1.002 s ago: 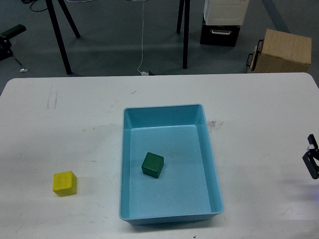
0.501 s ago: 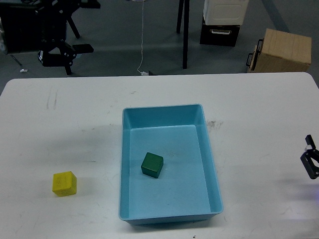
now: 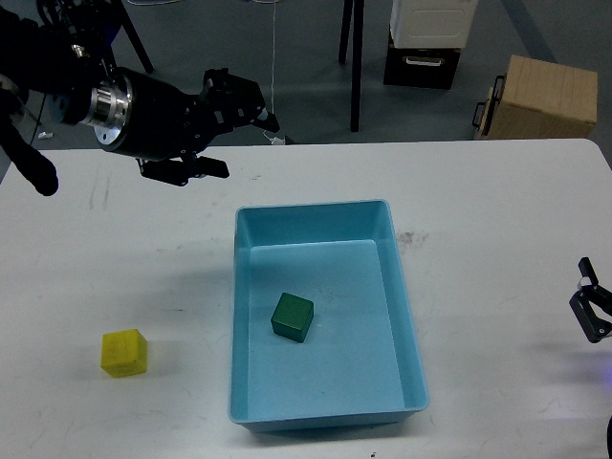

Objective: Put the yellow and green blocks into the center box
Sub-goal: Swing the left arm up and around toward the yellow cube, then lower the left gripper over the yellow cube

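Note:
The green block point(image 3: 293, 317) lies inside the light-blue box point(image 3: 405, 316) at the table's middle, a little left of the box's center. The yellow block point(image 3: 124, 352) sits on the white table, left of the box near the front. My left gripper point(image 3: 247, 142) hangs over the table's back edge, behind and left of the box and far from the yellow block. Its fingers point(image 3: 263, 113) are spread and empty. My right gripper point(image 3: 591, 311) shows only partly at the right edge, over the table, holding nothing that I can see.
The white table point(image 3: 497, 210) ends at its far edge behind the box. Beyond it on the floor are black stand legs point(image 3: 355, 67), a wooden crate point(image 3: 540, 98) and a white-and-black cabinet point(image 3: 426, 43).
My left arm has swung in from the upper left, from the edge of view to above the table's back edge. The right gripper has shifted slightly. The blocks and box have not moved.

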{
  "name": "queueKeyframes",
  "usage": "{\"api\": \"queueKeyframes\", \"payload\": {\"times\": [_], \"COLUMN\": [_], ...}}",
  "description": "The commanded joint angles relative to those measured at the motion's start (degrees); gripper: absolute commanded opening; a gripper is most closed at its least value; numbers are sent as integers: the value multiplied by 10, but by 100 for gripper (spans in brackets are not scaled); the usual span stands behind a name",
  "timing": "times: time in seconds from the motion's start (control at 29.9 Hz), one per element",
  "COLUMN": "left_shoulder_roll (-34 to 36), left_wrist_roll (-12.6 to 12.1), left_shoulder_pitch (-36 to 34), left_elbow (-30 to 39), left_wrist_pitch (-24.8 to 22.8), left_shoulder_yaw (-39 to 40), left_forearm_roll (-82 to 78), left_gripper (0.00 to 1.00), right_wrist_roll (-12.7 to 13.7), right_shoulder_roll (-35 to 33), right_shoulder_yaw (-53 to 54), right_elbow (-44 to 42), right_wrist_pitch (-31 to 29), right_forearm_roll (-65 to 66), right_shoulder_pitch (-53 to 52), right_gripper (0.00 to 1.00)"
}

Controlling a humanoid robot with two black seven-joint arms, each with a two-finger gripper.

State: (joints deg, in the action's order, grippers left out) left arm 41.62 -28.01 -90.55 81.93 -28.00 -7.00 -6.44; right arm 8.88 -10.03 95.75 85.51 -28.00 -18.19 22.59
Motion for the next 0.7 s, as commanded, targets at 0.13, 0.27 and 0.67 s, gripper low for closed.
{"api": "queueKeyframes", "payload": {"times": [0.13,0.27,0.67], "left_shoulder_roll": [69,118,171], "left_wrist_roll": [0,0,0], "left_shoulder_pitch": [-57,-57,2], "left_elbow": [119,163,192], "left_wrist_pitch": [0,0,0], "left_shoulder_yaw": [-116,-153,-187], "left_forearm_roll": [-60,-104,-147], "left_gripper": [100,100,100], "right_wrist_roll": [1,1,1], "right_shoulder_roll": [2,2,2], "right_shoulder_yaw": [-2,-3,-27], "right_elbow": [0,0,1], "right_wrist_pitch": [0,0,0], "right_forearm_roll": [0,0,1], "right_shoulder_pitch": [0,-2,0], "right_gripper": [100,100,100]}}
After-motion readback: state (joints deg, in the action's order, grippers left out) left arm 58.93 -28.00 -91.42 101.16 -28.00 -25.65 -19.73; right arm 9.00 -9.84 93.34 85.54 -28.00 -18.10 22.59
